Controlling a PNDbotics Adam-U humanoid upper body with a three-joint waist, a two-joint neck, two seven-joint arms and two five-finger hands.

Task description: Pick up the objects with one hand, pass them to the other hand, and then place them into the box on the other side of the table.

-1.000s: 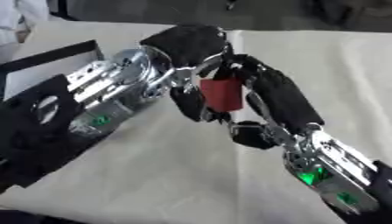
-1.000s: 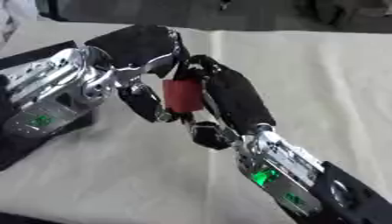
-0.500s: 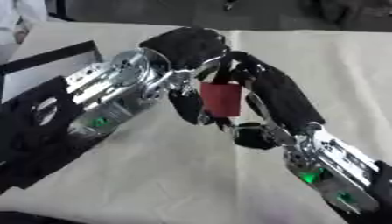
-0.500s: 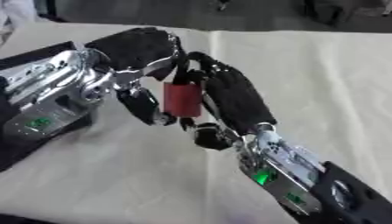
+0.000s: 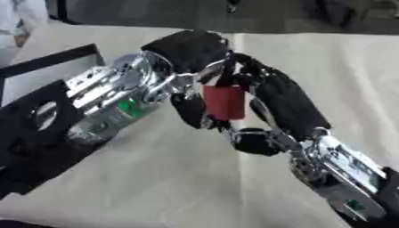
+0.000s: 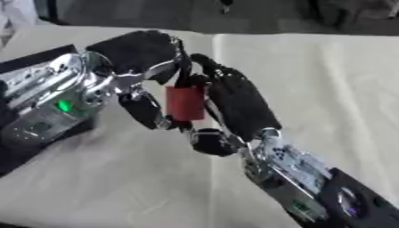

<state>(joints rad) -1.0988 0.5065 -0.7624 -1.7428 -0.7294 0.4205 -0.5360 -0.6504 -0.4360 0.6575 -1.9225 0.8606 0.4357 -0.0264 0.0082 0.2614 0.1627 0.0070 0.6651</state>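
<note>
Mid-handover, little change vs 1 s ago: red cylinder (image 5: 224,102) still at frame centre, above table (image 5: 156,187). Left hand (image 5: 187,55) at 11 o'clock holds it and right hand (image 5: 284,104) at 3 is open round it. Neither has moved away; box (image 5: 46,67) at 9 waits.

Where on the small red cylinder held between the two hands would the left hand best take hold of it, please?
Probably its top and bottom ends. The small red cylinder hangs upright above the table, the right hand open beside its right side. The left hand already holds it there, fingers on top and thumb beneath.
</note>
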